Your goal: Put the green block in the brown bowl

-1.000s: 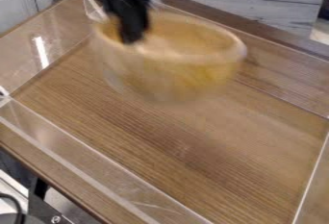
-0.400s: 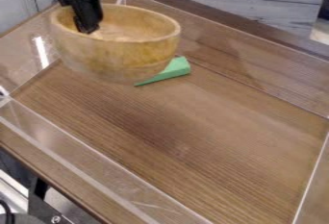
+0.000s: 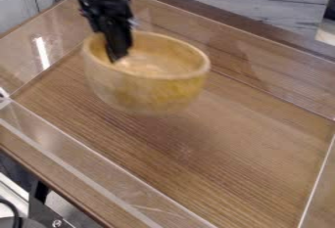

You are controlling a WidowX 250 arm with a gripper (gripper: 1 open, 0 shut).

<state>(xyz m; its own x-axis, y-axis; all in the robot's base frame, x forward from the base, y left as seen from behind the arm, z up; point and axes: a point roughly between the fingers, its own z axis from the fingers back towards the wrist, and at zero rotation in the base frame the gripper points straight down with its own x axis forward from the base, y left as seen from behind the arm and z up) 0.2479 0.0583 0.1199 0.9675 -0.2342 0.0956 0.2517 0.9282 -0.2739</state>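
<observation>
I have the dark gripper [image 3: 116, 50] in the far left part of my view, reaching down from the top edge, its lower end at the left side of the brown bowl [image 3: 147, 79]. The tool is clenched on the bowl, pinching its thick rim at that side. The fingers are too blurred for me to make out each one. The bowl is blurred as well; I see its light wooden outer wall facing me and part of the hollow inside, with the rim sloping down toward the right. It looks raised over the wooden tabletop [image 3: 216, 168], left of the middle and toward the far side. I cannot see where the green block is from this view.

Around the bowl, the brown wood grain of the tabletop runs out to the near and right sides. Along the left I see a glossy strip [image 3: 81, 159] with pale reflections, slanting toward the near side, and a dark table edge just outside it. Dark cables [image 3: 11, 210] show in the near left corner. Behind the far edge of the table stands a pale grey, streaked panel [image 3: 268, 5], and a small dark object [image 3: 330, 7] is cut off by the right border.
</observation>
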